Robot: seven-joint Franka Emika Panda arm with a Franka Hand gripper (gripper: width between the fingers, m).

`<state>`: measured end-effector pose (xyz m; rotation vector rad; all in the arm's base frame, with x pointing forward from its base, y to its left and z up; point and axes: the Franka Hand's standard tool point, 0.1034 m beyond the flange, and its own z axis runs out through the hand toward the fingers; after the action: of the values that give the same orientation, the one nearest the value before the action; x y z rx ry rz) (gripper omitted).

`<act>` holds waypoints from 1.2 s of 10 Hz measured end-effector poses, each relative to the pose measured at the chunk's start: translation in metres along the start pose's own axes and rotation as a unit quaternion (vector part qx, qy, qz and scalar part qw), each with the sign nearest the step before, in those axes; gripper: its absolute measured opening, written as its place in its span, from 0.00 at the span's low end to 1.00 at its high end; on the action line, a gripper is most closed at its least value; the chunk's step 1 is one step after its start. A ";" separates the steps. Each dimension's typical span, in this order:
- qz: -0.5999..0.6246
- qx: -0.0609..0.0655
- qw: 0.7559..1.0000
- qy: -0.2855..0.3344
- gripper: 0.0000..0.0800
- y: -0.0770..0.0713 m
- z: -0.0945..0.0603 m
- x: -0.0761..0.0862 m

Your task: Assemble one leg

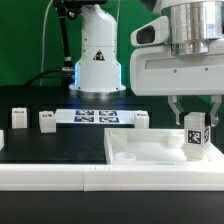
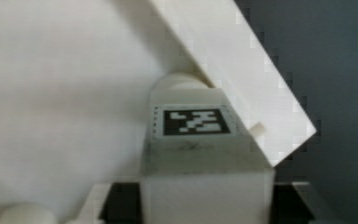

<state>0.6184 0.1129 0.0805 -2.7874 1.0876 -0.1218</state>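
My gripper is shut on the leg, a small white block with a black-and-white tag facing the camera. It holds the leg upright at the right end of the large flat white panel. I cannot tell if the leg's lower end touches the panel. In the wrist view the leg fills the gap between the dark fingers, tag uppermost. The panel and its raised edge lie beyond it.
The marker board lies behind the panel. Three more small white legs stand on the black table: two at the exterior view's left and one by the panel's back edge. The robot base rises at the back.
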 end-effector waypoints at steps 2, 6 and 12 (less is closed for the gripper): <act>0.114 -0.002 0.993 0.006 0.36 -0.003 0.000 -0.002; 0.230 0.004 0.973 -0.003 0.36 -0.001 0.000 -0.001; -0.007 -0.002 1.000 -0.009 0.80 0.000 0.003 -0.001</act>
<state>0.6182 0.1143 0.0779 -2.7954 1.0651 -0.0957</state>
